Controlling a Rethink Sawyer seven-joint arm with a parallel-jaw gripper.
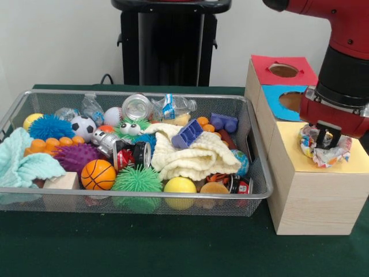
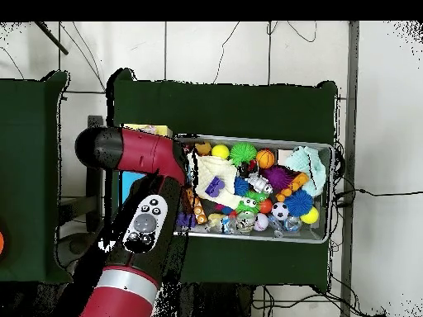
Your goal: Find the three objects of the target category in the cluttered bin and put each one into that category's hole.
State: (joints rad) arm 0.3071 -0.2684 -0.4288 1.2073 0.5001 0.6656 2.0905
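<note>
My gripper [image 1: 327,140] is at the right, directly over the yellow top of the pale wooden box [image 1: 286,144]. Its fingers are shut on a bunched white fabric piece with coloured spots [image 1: 340,154], which rests on the yellow top. The bundle covers the hole, so the hole is hidden. The silver wire mesh bin [image 1: 144,196] stands to the left, full of toys; I see no other spotted fabric in it. In the overhead view the arm [image 2: 149,219] covers the boxes and the gripper, with the bin [image 2: 326,238] to its right.
The blue-topped box [image 1: 273,95] and the red-topped box [image 1: 268,62] stand behind the yellow one, their holes open. A cream knitted cloth [image 1: 193,156] lies mid-bin and a mint fluffy towel [image 1: 23,164] at its left end, among balls, cans and bottles.
</note>
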